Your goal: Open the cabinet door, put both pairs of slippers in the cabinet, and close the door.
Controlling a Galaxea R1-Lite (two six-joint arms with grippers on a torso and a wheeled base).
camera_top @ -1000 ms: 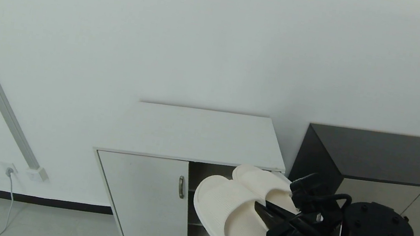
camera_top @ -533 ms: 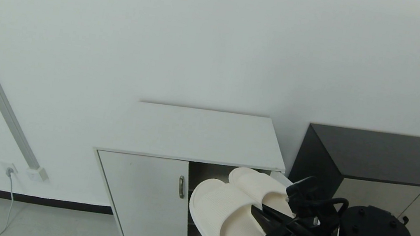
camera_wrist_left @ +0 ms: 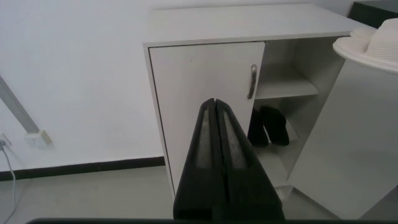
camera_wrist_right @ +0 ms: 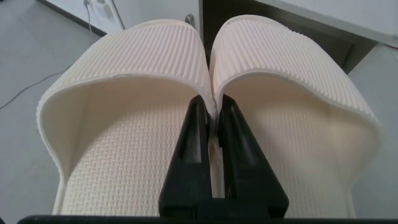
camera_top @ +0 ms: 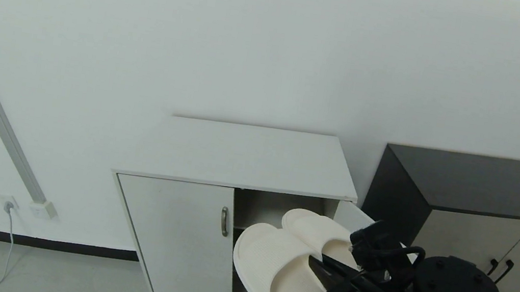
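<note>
Closest in, the right gripper (camera_wrist_right: pixel 211 104) has its jaws clamped on the cream slippers (camera_wrist_right: pixel 155 74). It pinches the two inner edges together, so one grip carries the whole pair side by side. The toes lead, pointing into the open half of the white cabinet (camera_top: pixel 247 159), just in front of its opening and near its top edge. That looks like the line-up for sliding them inside.

The left gripper (camera_wrist_left: pixel 215 106) hangs low in front of the cabinet's closed door (camera_wrist_left: pixel 205 93), jaws pressed together on nothing. It seems parked out of the carrying arm's way.

The cabinet's open door (camera_wrist_left: pixel 348 143) stands swung out beside the slippers, leaving the upper shelf (camera_wrist_left: pixel 283 87) bare and reachable. Below it a dark pair of footwear (camera_wrist_left: pixel 268 124) sits deep in the cabinet, probably the first pair stowed. Right of the cabinet stands a black sideboard (camera_top: pixel 481 184).
</note>
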